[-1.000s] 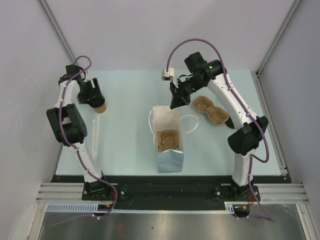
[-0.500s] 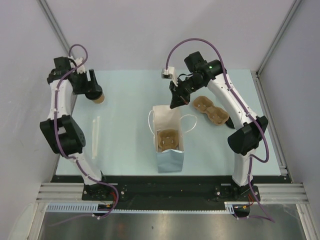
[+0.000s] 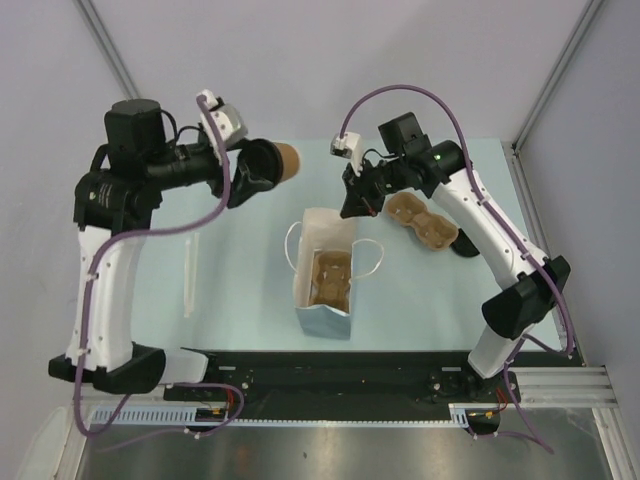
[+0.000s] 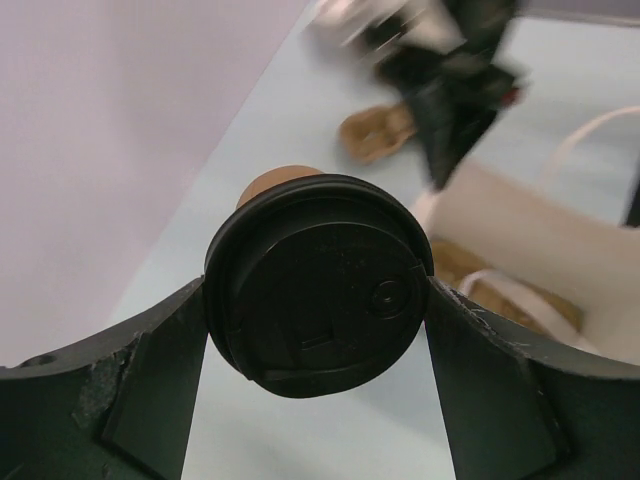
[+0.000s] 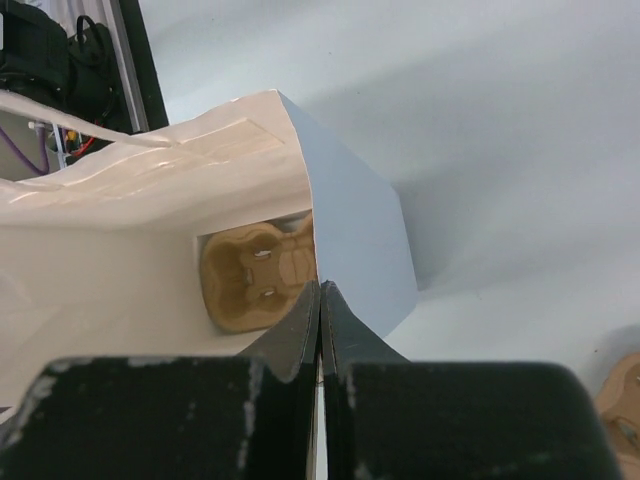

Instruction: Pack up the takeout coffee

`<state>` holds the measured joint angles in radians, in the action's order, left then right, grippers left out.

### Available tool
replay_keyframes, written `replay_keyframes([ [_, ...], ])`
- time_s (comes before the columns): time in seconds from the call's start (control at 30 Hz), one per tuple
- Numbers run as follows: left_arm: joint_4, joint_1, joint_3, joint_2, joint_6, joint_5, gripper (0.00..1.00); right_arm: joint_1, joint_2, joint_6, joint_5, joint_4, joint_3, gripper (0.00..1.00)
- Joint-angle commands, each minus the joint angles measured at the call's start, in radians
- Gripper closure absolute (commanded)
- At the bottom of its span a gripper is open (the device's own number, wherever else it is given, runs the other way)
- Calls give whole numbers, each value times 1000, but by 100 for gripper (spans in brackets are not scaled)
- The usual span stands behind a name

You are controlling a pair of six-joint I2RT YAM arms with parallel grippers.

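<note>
**kev_r:** So the left claw [image 3: 256, 172] was clamped on the coffee cup [image 3: 288, 158], one finger on either side, just under the black lid [image 4: 318, 300]. The cup was up in the air and lying sideways. The lid faced back at the wrist and the base poked out toward the middle of the table [image 3: 240, 290].

**tomo:** And the right claw [image 5: 320, 296]?

**kev_r:** Pinched flat on the far rim of the blue bag [image 3: 325, 315], keeping the mouth open. A pulp carrier [image 3: 329, 276] was sitting down in the bottom of the bag. A second carrier [image 3: 425, 222] was out on the table, off to the bag's right.

**tomo:** What'd worry you from there?

**kev_r:** The tilt, mostly. With the cup on its side, only the lid was keeping any coffee in, so a badly seated lid would mean drips. It also needed turning upright before going down, or it'd clip the bag rim or miss a carrier well. And the bag was only steadied by that one pinch. If that slipped, I'd guess the mouth folds in or the whole thing topples. The white handles [image 3: 372, 258] could snag too.

**tomo:** How far off was the cup?

**kev_r:** It was right in the left claw's grip, but up-left of the bag mouth on the top cam, not over it yet. How high above the rim it was, I couldn't really tell from that angle.
</note>
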<state>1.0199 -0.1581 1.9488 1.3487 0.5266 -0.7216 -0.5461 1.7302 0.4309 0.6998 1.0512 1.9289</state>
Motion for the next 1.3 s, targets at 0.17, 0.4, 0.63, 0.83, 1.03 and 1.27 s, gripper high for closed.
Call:
replay_keyframes([
  [0.17, 183, -430, 116, 6, 38, 2, 69, -14, -72, -158, -92, -169, -88, 100],
  [0.4, 206, -491, -10, 17, 61, 163, 71, 8, -66, -198, -120, -191, -71, 100],
  [0.63, 215, -500, -100, 49, 35, 246, 75, 18, -52, -234, -97, -207, -73, 100],
  [0.83, 203, -505, -191, 61, 38, 339, 77, 29, -75, -297, -72, -223, -128, 100],
  [1.03, 181, -540, -254, 66, 26, 410, 78, 54, -109, -327, -56, -235, -205, 100],
  [1.27, 143, -558, -343, 64, -8, 490, 81, 72, -168, -366, 38, -218, -278, 100],
])
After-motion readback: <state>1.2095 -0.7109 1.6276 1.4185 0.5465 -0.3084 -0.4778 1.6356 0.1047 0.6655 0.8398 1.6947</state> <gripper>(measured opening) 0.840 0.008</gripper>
